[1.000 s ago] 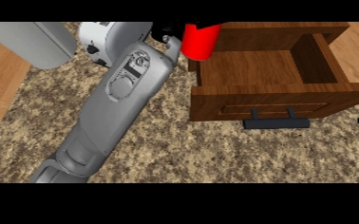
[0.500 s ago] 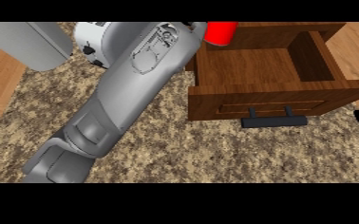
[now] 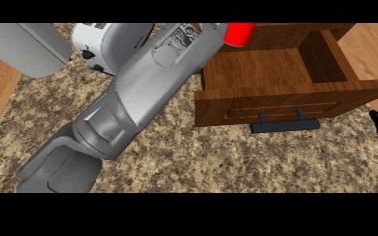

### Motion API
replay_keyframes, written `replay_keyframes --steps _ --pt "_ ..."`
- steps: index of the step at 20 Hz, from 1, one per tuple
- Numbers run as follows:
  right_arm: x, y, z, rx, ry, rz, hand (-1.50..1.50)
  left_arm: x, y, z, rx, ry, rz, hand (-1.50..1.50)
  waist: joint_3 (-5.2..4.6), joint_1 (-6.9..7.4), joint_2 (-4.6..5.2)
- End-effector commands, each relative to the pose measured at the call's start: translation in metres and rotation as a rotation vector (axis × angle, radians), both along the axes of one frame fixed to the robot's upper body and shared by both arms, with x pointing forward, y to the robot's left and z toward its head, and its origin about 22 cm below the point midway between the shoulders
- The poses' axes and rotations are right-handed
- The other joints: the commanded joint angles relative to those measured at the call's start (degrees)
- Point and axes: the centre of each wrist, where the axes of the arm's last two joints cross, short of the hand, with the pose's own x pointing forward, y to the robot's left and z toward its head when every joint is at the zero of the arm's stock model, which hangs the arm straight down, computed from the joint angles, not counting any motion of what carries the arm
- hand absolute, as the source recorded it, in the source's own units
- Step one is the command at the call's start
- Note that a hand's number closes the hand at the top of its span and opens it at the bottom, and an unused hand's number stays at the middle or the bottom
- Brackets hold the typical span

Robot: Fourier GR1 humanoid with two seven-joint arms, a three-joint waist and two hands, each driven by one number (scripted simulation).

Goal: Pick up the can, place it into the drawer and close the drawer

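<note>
The red can shows at the picture's top, cut off by its edge, above the back left corner of the open wooden drawer. My left forearm runs from the lower left up to the can. My left hand is shut on the can and is mostly hidden at the top edge. Nothing lies inside the drawer, whose black handle faces me. A black sliver of my right hand shows at the right edge.
A white and silver toaster stands at the back left, partly behind my forearm. A grey slab sits in the far left corner. The speckled counter stretches in front of the drawer, and its left edge borders wood.
My left arm has swung to the right and stretched further, carrying the can a little to the right over the drawer's back left corner. The drawer has stayed open.
</note>
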Motion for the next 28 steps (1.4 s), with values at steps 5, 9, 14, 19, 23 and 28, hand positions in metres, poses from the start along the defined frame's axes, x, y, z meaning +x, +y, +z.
replay_keyframes --steps 5,9,14,19,23,28 --pt "0.003 0.004 -0.003 -0.009 -0.007 0.015 -1.50 0.007 0.000 -0.015 0.027 0.026 0.035 1.50 0.04 -1.25 0.29" --pt "0.013 0.008 0.002 -0.008 -0.023 0.022 -1.50 0.011 0.004 -0.025 0.071 -0.028 0.059 1.50 0.05 -1.80 0.65" --pt "0.025 0.006 0.014 -0.011 -0.042 0.031 -1.50 0.014 0.010 -0.042 0.089 -0.023 0.078 1.50 0.03 -1.97 0.84" --pt "0.022 -0.002 -0.002 -0.003 -0.024 0.016 -1.50 0.012 0.010 -0.055 0.141 -0.045 0.097 1.50 0.10 -3.18 0.96" --pt "0.026 -0.002 0.011 -0.015 -0.033 0.055 -1.50 0.014 0.014 -0.063 0.161 -0.043 0.117 1.50 0.07 -3.37 1.05" --pt "0.022 0.009 0.008 -0.038 -0.026 0.048 -1.50 0.013 0.013 -0.063 0.142 -0.025 0.157 -1.50 0.06 -3.69 0.97"
